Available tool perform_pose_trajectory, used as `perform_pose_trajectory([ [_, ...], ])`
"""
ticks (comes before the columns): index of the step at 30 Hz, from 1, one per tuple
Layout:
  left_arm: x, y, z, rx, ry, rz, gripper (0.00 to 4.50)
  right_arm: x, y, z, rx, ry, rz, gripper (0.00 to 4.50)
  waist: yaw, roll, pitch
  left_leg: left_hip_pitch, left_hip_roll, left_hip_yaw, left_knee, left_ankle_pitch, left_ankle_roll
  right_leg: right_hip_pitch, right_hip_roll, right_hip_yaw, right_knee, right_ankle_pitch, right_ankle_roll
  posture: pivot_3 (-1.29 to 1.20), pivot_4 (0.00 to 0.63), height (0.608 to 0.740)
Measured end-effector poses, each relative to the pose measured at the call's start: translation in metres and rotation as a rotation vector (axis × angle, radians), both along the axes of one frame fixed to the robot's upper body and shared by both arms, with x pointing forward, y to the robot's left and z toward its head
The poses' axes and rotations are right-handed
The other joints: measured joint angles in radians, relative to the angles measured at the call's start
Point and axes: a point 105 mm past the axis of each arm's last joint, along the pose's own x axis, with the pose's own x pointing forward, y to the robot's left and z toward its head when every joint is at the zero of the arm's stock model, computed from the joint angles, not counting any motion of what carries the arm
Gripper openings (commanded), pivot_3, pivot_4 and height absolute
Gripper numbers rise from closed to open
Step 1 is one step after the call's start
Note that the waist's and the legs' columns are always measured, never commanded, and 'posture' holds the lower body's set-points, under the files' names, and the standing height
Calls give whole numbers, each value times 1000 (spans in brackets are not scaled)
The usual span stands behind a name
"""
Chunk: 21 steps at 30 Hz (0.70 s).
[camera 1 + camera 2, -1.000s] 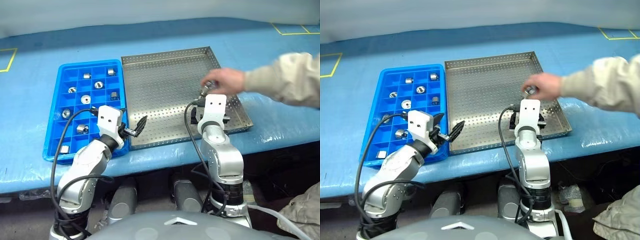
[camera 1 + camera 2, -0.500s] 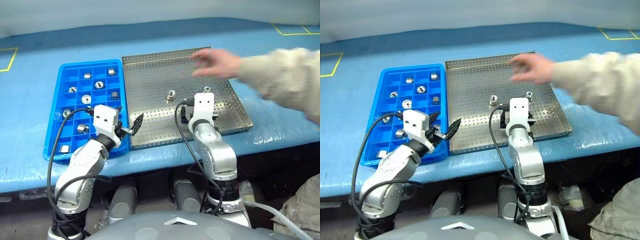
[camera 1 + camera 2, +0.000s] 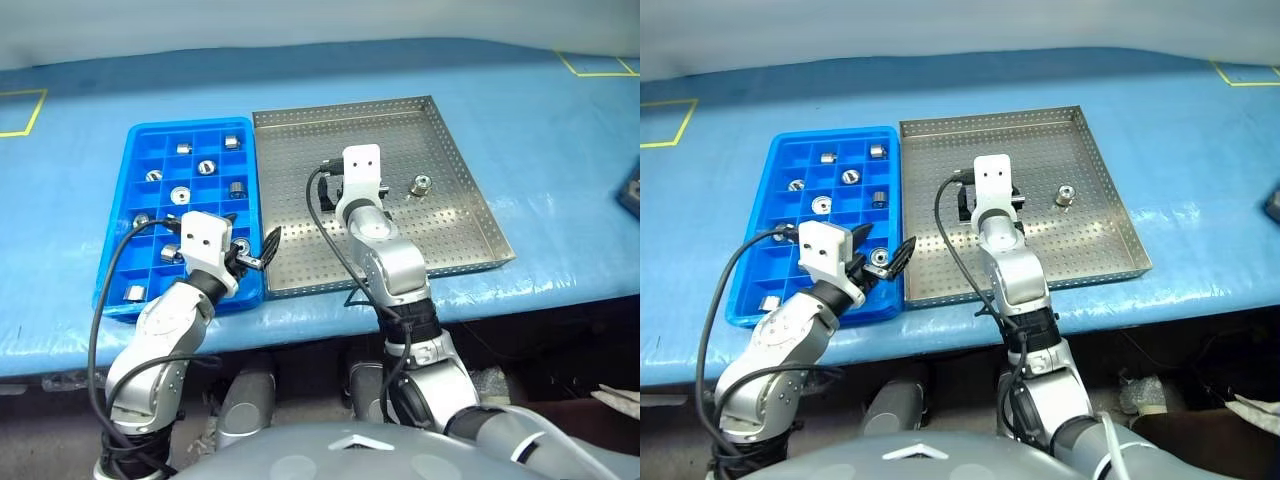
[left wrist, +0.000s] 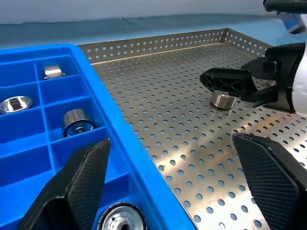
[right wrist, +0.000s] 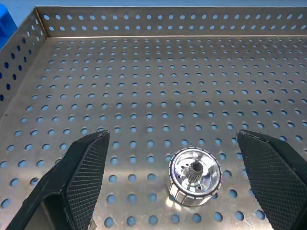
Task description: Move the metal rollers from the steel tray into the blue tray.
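The steel tray point(image 3: 300, 150) lies at the table's middle, the blue tray point(image 3: 115, 260) against its left rim. Several metal rollers point(image 3: 206, 167) sit in the blue tray's compartments. One roller point(image 3: 421, 184) stands on the steel tray's right half. Another roller point(image 5: 194, 175) stands just ahead of and between the fingers of my right gripper point(image 5: 171, 139), which hangs open low over the steel tray's middle. From the left wrist, that same roller point(image 4: 222, 99) shows under the right gripper's black fingers point(image 4: 225, 79). My left gripper point(image 3: 252, 245) is open and empty over the seam between the two trays.
The blue table's front edge runs just below both trays. A dark object point(image 3: 630, 190) lies at the table's far right. Yellow tape marks point(image 3: 20, 110) sit at the back left. A black cable point(image 3: 330, 240) loops beside my right wrist.
The person's hand and sleeve have drawn back out of view, leaving two rollers on the steel tray. My right gripper has moved forward and left over the tray to one roller. Left gripper still.
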Motion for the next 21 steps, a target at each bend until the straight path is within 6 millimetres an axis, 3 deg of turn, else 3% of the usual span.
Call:
perform_pose_trajectory([
  [10,-3,2,-3,-11,11,22,4500,18,-20,-32,-29,74,-122,4465,7,0,0,0,0,0,0,0,0,0,0,0,0,1,-1,123,150,740],
  [13,-2,1,-3,-13,8,21,4500,21,-19,-38,-27,90,-116,3868,7,0,0,2,0,0,0,0,0,2,0,0,0,1,-3,125,150,740],
  [19,-2,1,-3,-17,8,26,4500,17,-15,-41,-1,87,-82,1921,10,0,0,3,0,0,0,0,0,3,0,0,0,-1,-2,130,150,740],
  [21,-2,2,-3,-21,7,39,4500,11,-9,-41,9,85,-47,1719,11,0,0,3,0,0,0,0,0,3,0,1,0,-1,-2,133,150,740],
])
